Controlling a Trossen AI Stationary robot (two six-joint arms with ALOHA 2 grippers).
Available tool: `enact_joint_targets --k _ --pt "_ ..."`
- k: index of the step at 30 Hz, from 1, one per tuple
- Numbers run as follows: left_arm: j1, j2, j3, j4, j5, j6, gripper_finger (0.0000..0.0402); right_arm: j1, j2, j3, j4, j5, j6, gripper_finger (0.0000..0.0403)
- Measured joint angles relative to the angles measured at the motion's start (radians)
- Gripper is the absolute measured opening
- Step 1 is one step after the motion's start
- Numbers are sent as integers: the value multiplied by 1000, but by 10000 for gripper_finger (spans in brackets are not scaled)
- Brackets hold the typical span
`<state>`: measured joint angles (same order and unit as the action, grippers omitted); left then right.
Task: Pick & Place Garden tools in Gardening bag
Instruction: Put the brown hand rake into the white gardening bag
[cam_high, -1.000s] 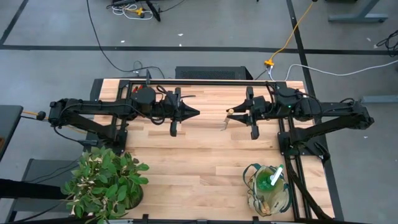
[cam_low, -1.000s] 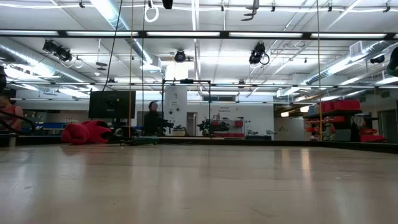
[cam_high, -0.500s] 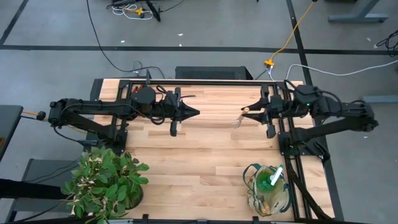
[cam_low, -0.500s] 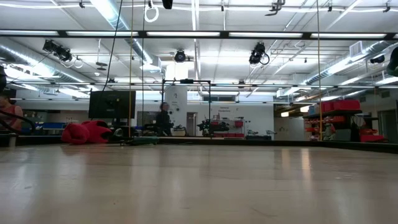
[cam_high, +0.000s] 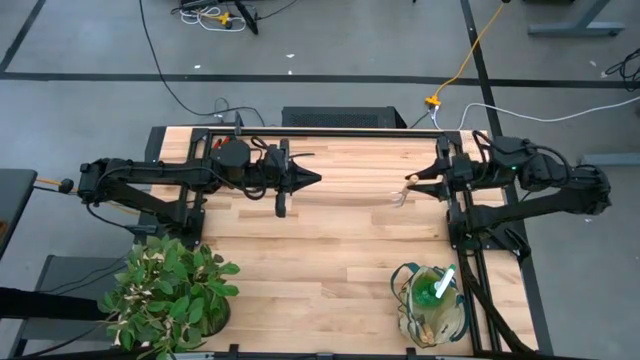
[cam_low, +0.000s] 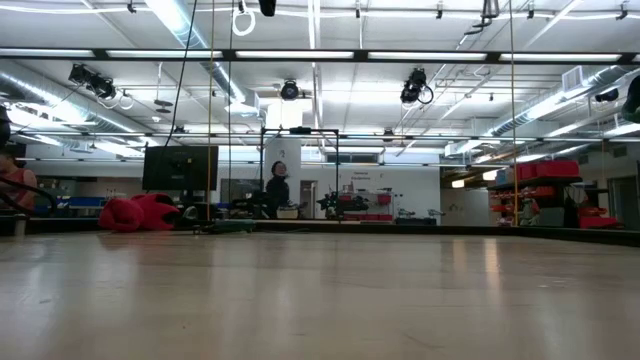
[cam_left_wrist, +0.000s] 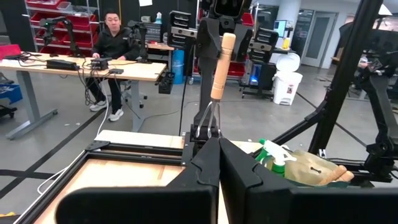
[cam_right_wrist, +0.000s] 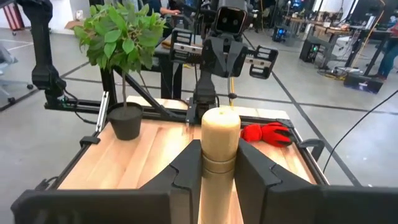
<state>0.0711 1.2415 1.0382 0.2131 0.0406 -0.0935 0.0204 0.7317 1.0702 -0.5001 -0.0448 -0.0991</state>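
The right claw (cam_high: 425, 184) is clamped on the pale wooden handle of a small rake (cam_high: 403, 190), held upright above the table (cam_high: 330, 250) — the carrying step. Next, I'd judge, it must swing over the bag (cam_high: 430, 305) at the table's near right corner and let go. The left claw (cam_high: 312, 180) hangs mid-table, shut and empty.

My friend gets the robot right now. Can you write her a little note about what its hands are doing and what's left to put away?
Right hand: shut on a wooden-handled rake, held above the table's right side.
Left hand: shut, empty, waiting over the table's middle.
Gardening bag: near right corner, green-and-white item already inside.
Red gloves: lying at the table's far left corner.
Left: carry the rake to the bag, then fetch the gloves. The potted plant stays.
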Motion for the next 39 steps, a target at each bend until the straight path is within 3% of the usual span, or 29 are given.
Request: enact_joint_targets --k 26,39 --pt "0 0 0 0 -41 -1 4 0 -262 -3 -170 0 8 73" --pt "0 0 0 0 -68 -27 7 0 -361 -182 -39 -86 62 73"
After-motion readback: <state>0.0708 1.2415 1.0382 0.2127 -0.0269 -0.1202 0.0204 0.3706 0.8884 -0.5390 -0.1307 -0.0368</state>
